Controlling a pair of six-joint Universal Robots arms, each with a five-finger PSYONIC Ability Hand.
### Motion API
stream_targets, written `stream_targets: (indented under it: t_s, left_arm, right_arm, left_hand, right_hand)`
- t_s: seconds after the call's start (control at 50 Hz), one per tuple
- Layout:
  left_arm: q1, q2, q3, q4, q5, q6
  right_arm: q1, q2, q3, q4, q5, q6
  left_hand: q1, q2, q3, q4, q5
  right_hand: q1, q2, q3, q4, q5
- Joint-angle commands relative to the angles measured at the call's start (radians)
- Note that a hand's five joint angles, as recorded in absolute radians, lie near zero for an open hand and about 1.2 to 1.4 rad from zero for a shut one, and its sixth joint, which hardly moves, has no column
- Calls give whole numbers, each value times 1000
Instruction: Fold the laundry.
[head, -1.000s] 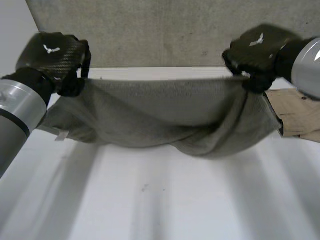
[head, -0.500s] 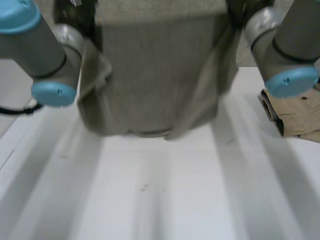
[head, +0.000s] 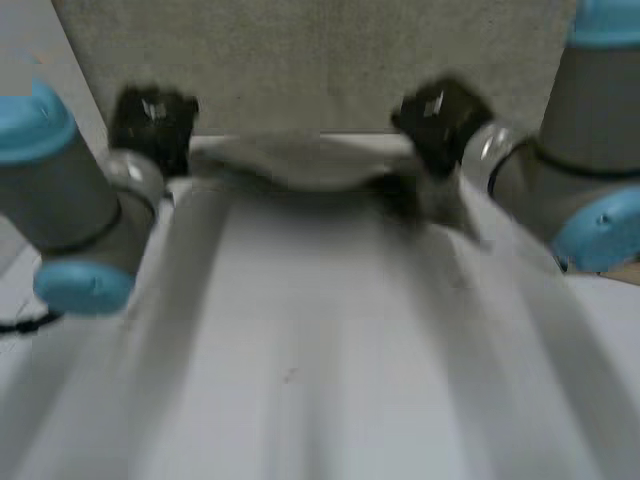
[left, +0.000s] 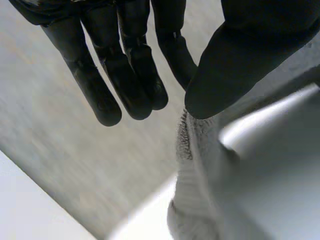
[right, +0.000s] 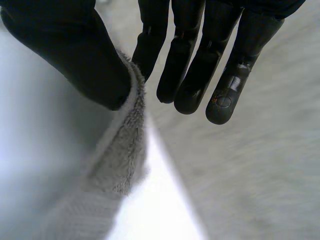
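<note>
Since a fold needs the cloth laid out flat first, both arms reach to the far edge of the counter (head: 300, 420), probably to stretch the grey towel (head: 300, 165) wide between them. Its far edge runs, slightly sagging, from the left hand (head: 150, 120) to the right hand (head: 435, 110). On the left, a corner comes out from under the thumb tip, right beside the nearest of the straight fingers (left: 125, 95), seemingly pinched. On the right, the fuzzy edge runs up between thumb and first finger, apparently held the same way.
</note>
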Motion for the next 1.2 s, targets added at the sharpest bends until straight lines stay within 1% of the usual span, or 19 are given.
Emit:
stream_targets:
  t_s: [0.02, 0.14, 0.2, 0.22, 0.24, 0.28, 0.3, 0.32, 0.34, 0.4, 0.42, 0.5, 0.6, 0.66, 0.7, 0.82, 0.94, 1.12, 1.2]
  left_arm:
    - [0, 6, -297, 6, 2, 2]
    - [-19, 41, -352, 15, 2, 1]
    - [-22, 65, -362, 20, 4, 1]
    - [-22, 69, -363, 21, 5, -1]
    - [-20, 75, -366, 23, 7, -2]
    - [-17, 79, -368, 24, 7, -4]
    - [-14, 82, -368, 24, 5, -4]
    - [-11, 88, -369, 27, 5, -7]
    - [-10, 90, -371, 27, 7, -7]
    - [1, 93, -377, 32, 7, -8]
    - [4, 95, -380, 33, 7, -8]
    - [15, 96, -382, 37, 7, -8]
    - [20, 99, -382, 38, 5, -12]
    - [26, 101, -380, 38, 5, -12]
    - [33, 104, -379, 40, 5, -10]
    - [62, 105, -375, 78, 1, -10]
    - [96, 105, -377, 118, -2, -7]
    - [127, 102, -371, 129, -2, -8]
    - [127, 102, -372, 129, -2, -8]
  right_arm:
    - [7, 5, 327, 29, -89, -134]
    - [12, 5, 402, -9, -96, -87]
    - [3, -1, 448, -72, -94, 14]
    - [1, -7, 480, -109, -94, 83]
    - [-2, -12, 496, -128, -94, 122]
    - [-12, -30, 528, -164, -94, 200]
    - [-35, -68, 562, -198, -96, 287]
    - [-49, -90, 583, -215, -96, 333]
    - [-78, -136, 635, -250, -99, 437]
    - [-117, -185, 708, -307, -99, 554]
    - [-146, -217, 756, -347, -99, 628]
    - [-222, -299, 885, -414, -97, 758]
    - [-325, -351, 1010, -439, -100, 803]
    - [-383, -357, 1062, -441, -111, 803]
    - [-397, -357, 1077, -442, -125, 802]
    - [-398, -343, 1091, -450, -171, 788]
    - [-388, -302, 1062, -461, -175, 770]
    - [-238, -176, 941, -462, -151, 766]
    - [-206, -115, 875, -459, -131, 766]
  left_hand:
    - [243, 197, 201, 193, 249]
    - [243, 197, 201, 193, 249]
    - [243, 197, 201, 193, 249]
    - [243, 197, 201, 193, 249]
    - [243, 197, 201, 193, 249]
    - [243, 197, 201, 193, 249]
    - [243, 197, 201, 193, 249]
    - [243, 197, 201, 193, 249]
    - [243, 197, 201, 193, 249]
    - [243, 197, 201, 193, 249]
    - [243, 197, 201, 193, 249]
    - [243, 197, 201, 193, 249]
    - [243, 197, 201, 193, 249]
    - [243, 197, 201, 193, 249]
    - [243, 197, 201, 193, 249]
    - [243, 197, 201, 193, 249]
    - [243, 197, 201, 193, 249]
    - [243, 197, 201, 193, 249]
    - [243, 197, 201, 193, 249]
  right_hand:
    - [403, 227, 212, 209, 221]
    - [403, 227, 212, 209, 221]
    - [-157, -333, -348, -352, -340]
    - [-502, -678, -693, -697, -685]
    - [-628, -804, -819, -823, -810]
    - [-717, -893, -908, -912, -899]
    - [-764, -940, -955, -958, -946]
    - [-796, -972, -987, -991, -979]
    - [-818, -994, -1009, -1013, -1001]
    - [-818, -994, -1009, -1013, -1001]
    - [-818, -994, -1009, -1013, -1001]
    - [-818, -994, -1009, -1013, -1001]
    - [-808, -984, -999, -1003, -991]
    - [-720, -896, -911, -915, -903]
    - [-676, -852, -867, -871, -859]
    - [-471, -647, -662, -666, -653]
    - [-444, -620, -635, -639, -627]
    - [-444, -620, -635, -639, -627]
    - [-444, -620, -635, -639, -627]
